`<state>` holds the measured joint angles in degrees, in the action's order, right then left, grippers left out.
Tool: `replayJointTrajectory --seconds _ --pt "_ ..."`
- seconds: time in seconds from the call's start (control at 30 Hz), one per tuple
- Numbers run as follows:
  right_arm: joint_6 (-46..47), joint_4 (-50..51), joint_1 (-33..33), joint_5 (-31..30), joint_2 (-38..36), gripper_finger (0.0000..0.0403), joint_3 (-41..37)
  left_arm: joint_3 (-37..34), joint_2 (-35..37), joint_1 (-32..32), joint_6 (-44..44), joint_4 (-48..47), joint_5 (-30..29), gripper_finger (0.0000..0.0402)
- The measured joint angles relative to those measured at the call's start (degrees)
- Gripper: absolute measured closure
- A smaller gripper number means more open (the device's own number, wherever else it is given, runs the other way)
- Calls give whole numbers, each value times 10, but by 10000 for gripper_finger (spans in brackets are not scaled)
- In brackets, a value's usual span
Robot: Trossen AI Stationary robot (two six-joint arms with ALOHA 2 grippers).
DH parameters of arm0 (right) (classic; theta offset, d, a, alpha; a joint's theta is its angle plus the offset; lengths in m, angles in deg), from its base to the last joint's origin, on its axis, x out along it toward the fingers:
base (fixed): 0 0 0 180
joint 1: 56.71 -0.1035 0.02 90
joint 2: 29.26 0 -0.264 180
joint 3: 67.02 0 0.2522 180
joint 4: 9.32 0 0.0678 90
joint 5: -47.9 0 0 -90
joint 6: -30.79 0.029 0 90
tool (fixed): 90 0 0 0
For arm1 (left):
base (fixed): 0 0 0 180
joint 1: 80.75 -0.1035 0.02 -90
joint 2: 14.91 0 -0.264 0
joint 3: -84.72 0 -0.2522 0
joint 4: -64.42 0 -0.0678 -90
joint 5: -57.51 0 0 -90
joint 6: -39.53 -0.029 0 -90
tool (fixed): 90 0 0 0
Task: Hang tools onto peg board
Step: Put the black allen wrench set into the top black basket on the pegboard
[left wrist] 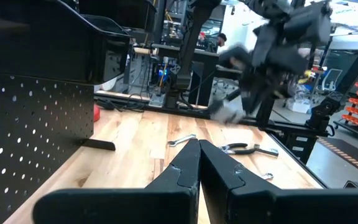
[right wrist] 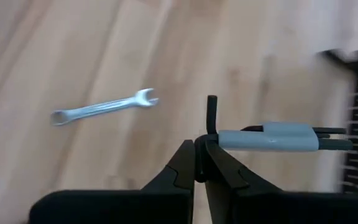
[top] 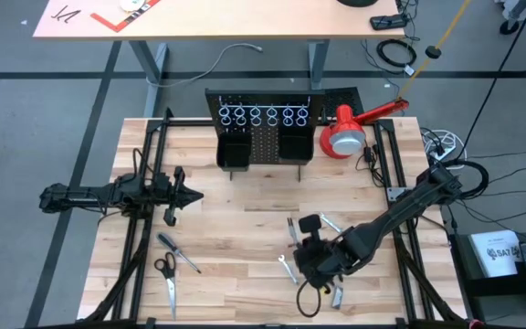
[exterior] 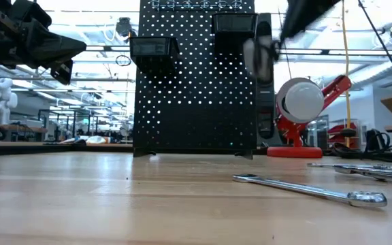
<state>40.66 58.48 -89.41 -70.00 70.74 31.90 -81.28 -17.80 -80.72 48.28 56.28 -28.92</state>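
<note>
The black peg board (top: 263, 137) stands upright at the table's far middle, with a row of silver rings (top: 263, 115) and two black bins (top: 236, 153). My right gripper (right wrist: 199, 149) is shut on a hex key set (right wrist: 269, 138), a grey holder with black keys, held above the table's near right part (top: 313, 242). My left gripper (top: 196, 194) is shut and empty over the table's left side. A screwdriver (top: 179, 252), scissors (top: 167, 276), a small wrench (top: 286, 268) and pliers (left wrist: 247, 149) lie flat on the table. My right gripper pinches a black key (right wrist: 211, 127) of the hex key set between its two fingertips, at the end of the set away from the peg board. The grey holder (right wrist: 272, 138) sticks out sideways from the fingers. The set is lifted clear of the table, as the low view (exterior: 260, 58) shows.
A red-and-white lamp (top: 345, 135) stands just right of the peg board. Another wrench (exterior: 312, 189) lies right of the table's middle. Black frame rails (top: 149, 164) run along both sides of the table. The wood between the peg board and the tools is bare.
</note>
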Motion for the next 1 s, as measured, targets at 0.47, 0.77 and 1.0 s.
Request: replayJointTrajectory --seconds 0.47,0.77,1.0 --pt "-55 264 38 -183 -2 395 294 0 0 0 0 10 0 389" --pt "-58 272 138 -154 -1 395 325 0 0 0 0 32 0 389" --pt "-51 268 192 -152 -1 395 325 0 0 0 0 30 0 389"
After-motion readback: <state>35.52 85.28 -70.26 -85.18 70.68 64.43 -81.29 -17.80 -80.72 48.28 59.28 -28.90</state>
